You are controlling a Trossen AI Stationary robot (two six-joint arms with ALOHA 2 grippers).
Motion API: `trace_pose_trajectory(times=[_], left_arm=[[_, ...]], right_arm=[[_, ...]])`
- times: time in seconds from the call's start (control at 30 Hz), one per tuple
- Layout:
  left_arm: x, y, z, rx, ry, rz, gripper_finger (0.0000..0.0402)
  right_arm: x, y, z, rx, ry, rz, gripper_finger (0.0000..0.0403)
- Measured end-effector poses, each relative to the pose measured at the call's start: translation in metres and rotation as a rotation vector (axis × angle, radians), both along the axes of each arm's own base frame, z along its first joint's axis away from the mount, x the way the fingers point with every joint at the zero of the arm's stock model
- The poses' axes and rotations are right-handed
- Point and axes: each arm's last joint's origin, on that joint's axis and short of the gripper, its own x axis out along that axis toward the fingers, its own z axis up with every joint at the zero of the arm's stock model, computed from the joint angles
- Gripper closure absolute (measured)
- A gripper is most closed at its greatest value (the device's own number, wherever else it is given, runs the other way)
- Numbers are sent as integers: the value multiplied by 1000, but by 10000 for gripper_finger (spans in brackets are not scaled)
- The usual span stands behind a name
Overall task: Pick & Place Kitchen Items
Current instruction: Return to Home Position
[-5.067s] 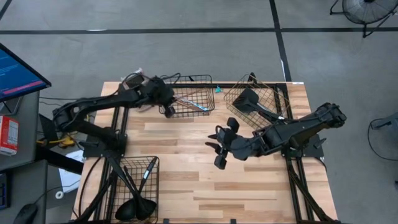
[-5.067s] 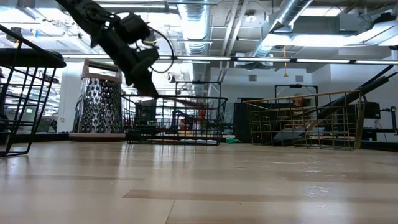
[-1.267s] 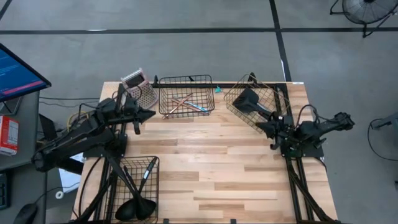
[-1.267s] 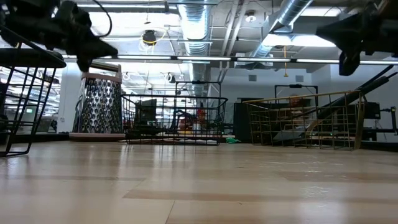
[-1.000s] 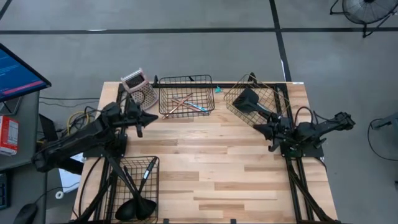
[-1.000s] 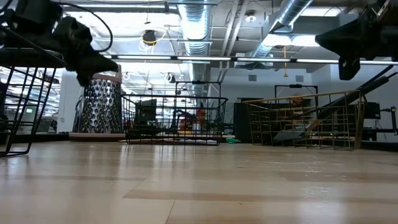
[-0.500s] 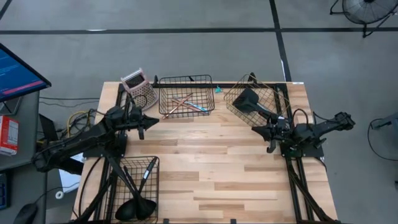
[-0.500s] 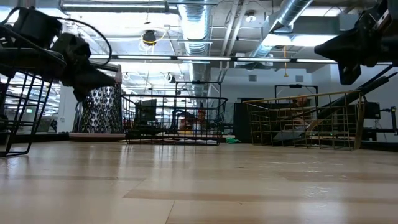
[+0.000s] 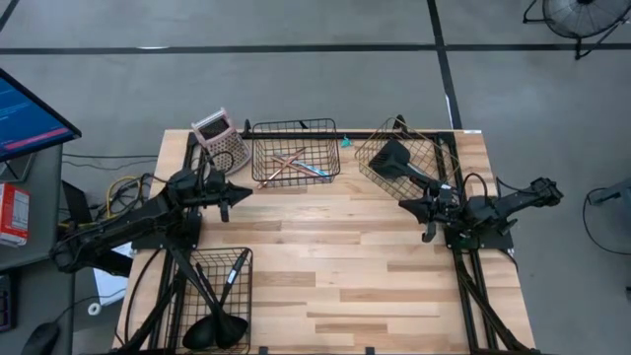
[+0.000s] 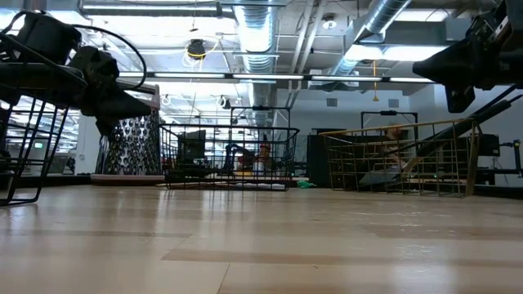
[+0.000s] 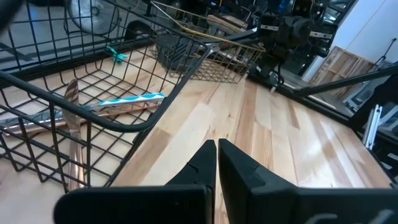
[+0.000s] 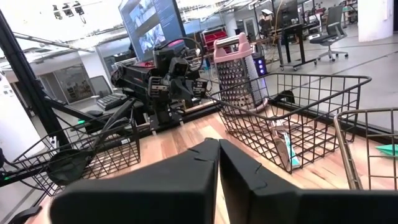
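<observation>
Two copper-coloured pieces and a silver-teal piece lie in the black wire basket at the table's far middle; they also show in the left wrist view. A black turner lies in the copper wire basket at the far right. Several black ladles and spoons lie in the black basket at the near left. My left gripper is shut and empty at the table's left side. My right gripper is shut and empty at the right side, near the copper basket.
A pink-topped box grater stands at the far left corner, beside the middle basket. A small teal scrap lies between the two far baskets. The bare wood in the table's middle lies between the two arms.
My left gripper has gone a little toward the table's near edge and left, away from the grater. My right gripper has moved toward the table's right. The left stays shut; the right has closed. A copper-coloured piece has gone down into the middle basket; the baskets have kept still.
</observation>
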Motion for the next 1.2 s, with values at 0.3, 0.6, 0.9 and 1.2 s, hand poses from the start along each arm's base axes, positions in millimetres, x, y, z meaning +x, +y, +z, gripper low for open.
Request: trace_pose_trajectory(times=[0.3, 0.6, 0.9, 1.2], left_arm=[[0, 0, 1, 4, -5, 0, 400], [0, 0, 1, 7, -10, -1, 400], [0, 0, 1, 8, -11, -1, 400], [0, 0, 1, 9, -13, -1, 400]], right_arm=[[0, 0, 0, 0, 0, 0, 379], [0, 0, 0, 0, 1, 0, 383], [0, 0, 0, 0, 0, 0, 379], [0, 0, 0, -1, 1, 0, 382]])
